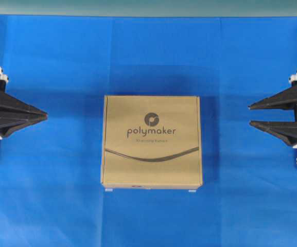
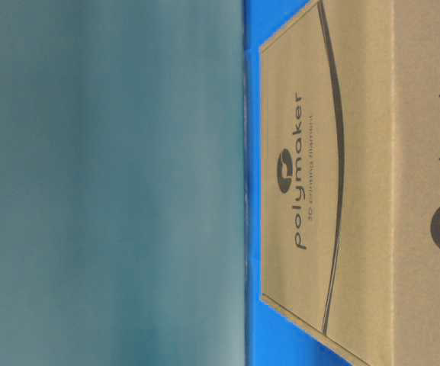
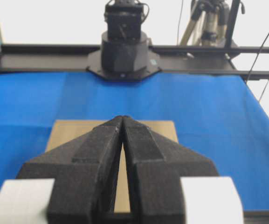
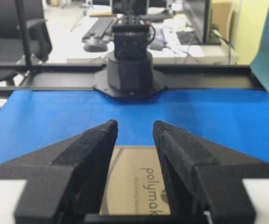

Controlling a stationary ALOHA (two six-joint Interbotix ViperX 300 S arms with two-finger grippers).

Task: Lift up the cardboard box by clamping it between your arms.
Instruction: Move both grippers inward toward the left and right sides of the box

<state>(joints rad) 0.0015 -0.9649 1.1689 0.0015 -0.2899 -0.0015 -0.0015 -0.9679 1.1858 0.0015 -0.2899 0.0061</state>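
You see the cardboard box [image 1: 152, 140] flat on the table cloth [image 1: 60, 62] in the middle of the frame, the left gripper [image 1: 44, 116] at the left edge, the right gripper [image 1: 250, 115] at the right edge, both well apart from the box.

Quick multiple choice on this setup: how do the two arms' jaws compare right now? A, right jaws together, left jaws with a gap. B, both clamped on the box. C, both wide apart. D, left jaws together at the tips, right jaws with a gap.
D: the left gripper has its tips meeting, the right gripper shows a gap, and neither touches the cardboard box.
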